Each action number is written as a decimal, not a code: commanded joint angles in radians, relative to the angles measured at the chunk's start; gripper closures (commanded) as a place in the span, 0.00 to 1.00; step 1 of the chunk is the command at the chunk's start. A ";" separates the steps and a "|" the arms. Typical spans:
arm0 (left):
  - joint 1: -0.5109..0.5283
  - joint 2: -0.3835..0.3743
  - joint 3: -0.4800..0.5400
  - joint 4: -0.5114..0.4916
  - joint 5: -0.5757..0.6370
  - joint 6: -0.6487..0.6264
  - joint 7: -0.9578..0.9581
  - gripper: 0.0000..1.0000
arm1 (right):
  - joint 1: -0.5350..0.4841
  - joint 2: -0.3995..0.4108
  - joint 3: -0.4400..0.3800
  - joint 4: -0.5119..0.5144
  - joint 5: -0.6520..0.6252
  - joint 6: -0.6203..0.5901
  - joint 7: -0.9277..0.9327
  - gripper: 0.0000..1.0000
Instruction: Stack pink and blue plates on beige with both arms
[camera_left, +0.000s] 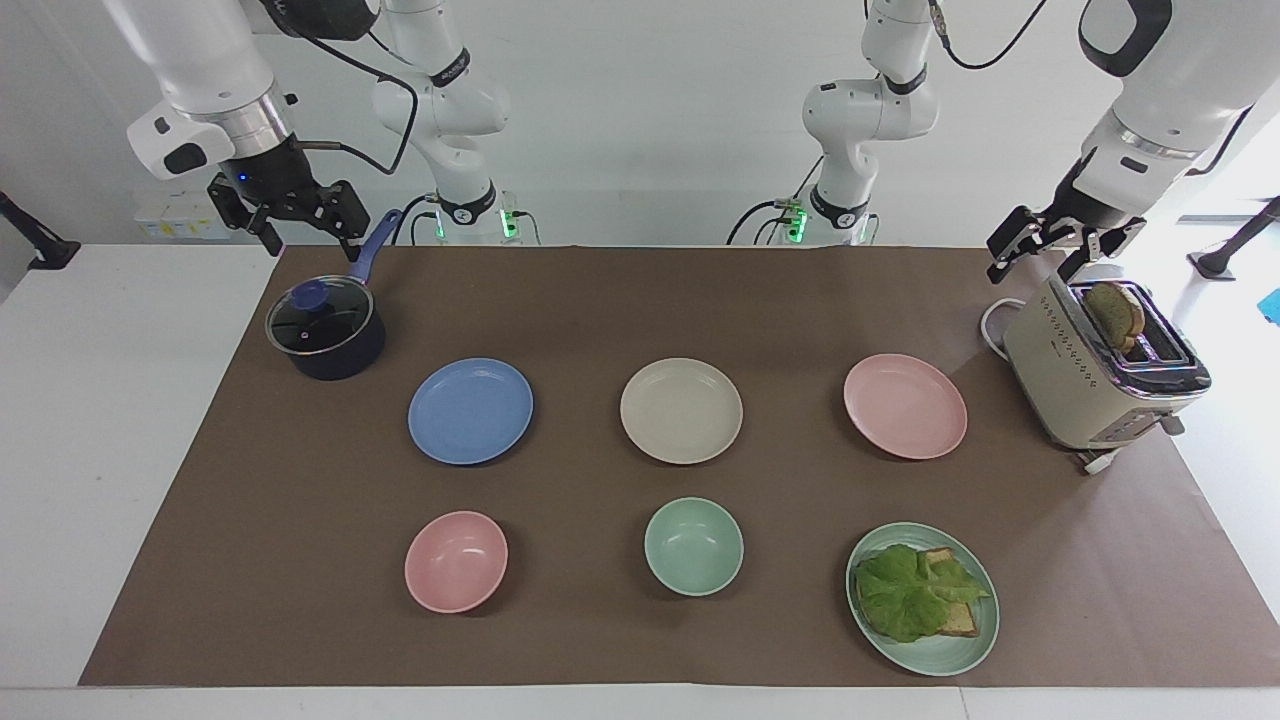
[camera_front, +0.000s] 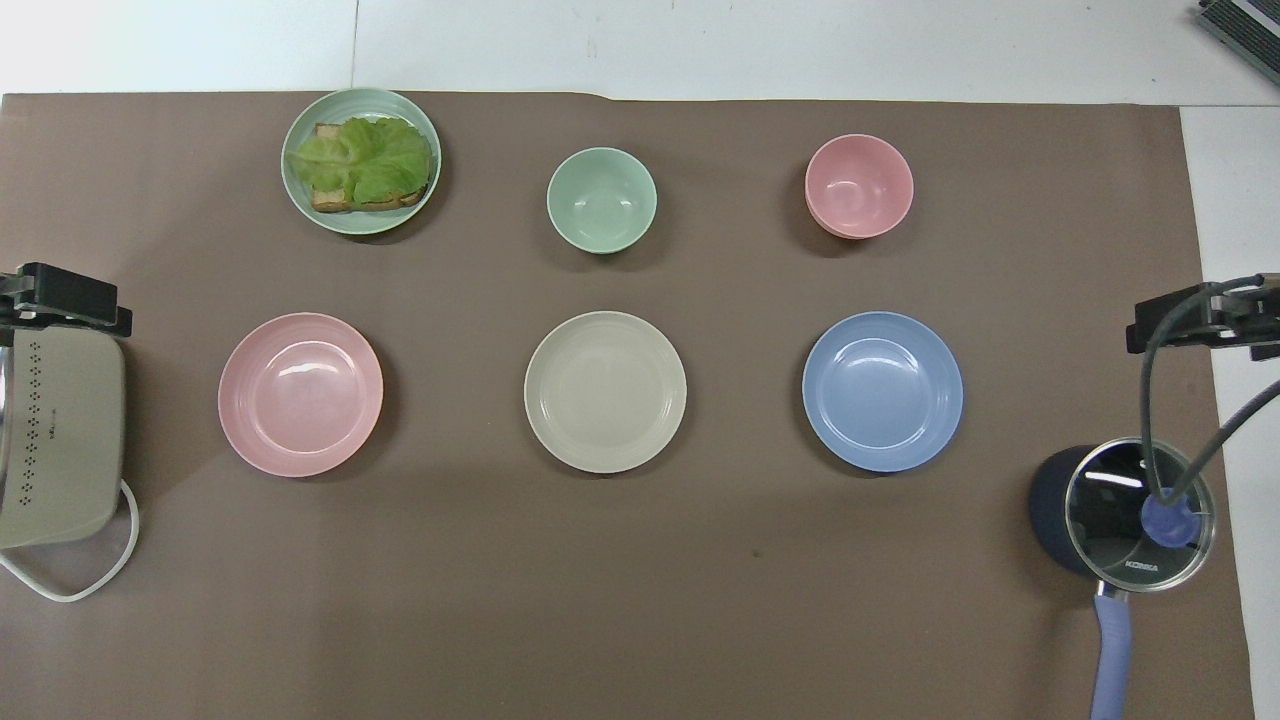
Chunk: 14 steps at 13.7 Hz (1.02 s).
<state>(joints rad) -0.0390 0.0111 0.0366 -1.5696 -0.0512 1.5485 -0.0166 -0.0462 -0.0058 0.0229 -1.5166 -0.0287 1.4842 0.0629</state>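
Three equal plates lie in a row across the middle of the brown mat. The beige plate (camera_left: 681, 410) (camera_front: 605, 391) is the centre one. The blue plate (camera_left: 470, 410) (camera_front: 882, 391) lies toward the right arm's end and the pink plate (camera_left: 905, 406) (camera_front: 300, 394) toward the left arm's end. All three are bare and apart from each other. My right gripper (camera_left: 308, 240) (camera_front: 1200, 320) hangs open and empty by the saucepan, away from its handle. My left gripper (camera_left: 1037, 262) (camera_front: 70, 300) hangs open and empty by the toaster's far end.
A dark lidded saucepan (camera_left: 325, 330) stands by the blue plate, nearer the robots. A beige toaster (camera_left: 1100, 370) holding toast stands beside the pink plate. Farther out sit a pink bowl (camera_left: 456, 560), a green bowl (camera_left: 693, 546) and a green plate (camera_left: 940, 655) with lettuce and toast.
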 joint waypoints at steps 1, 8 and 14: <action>0.010 -0.019 0.000 -0.215 0.019 0.198 0.014 0.00 | -0.011 -0.016 0.003 -0.010 0.000 -0.004 -0.021 0.00; 0.054 0.139 0.003 -0.480 0.017 0.602 0.007 0.00 | -0.012 -0.016 0.002 -0.010 0.000 -0.004 -0.022 0.00; 0.085 0.099 0.002 -0.607 0.017 0.610 -0.113 0.00 | -0.011 -0.017 0.002 -0.014 0.000 -0.004 -0.018 0.00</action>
<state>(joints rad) 0.0404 0.1728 0.0445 -2.1091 -0.0487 2.1546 -0.0590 -0.0462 -0.0060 0.0213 -1.5167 -0.0287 1.4842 0.0629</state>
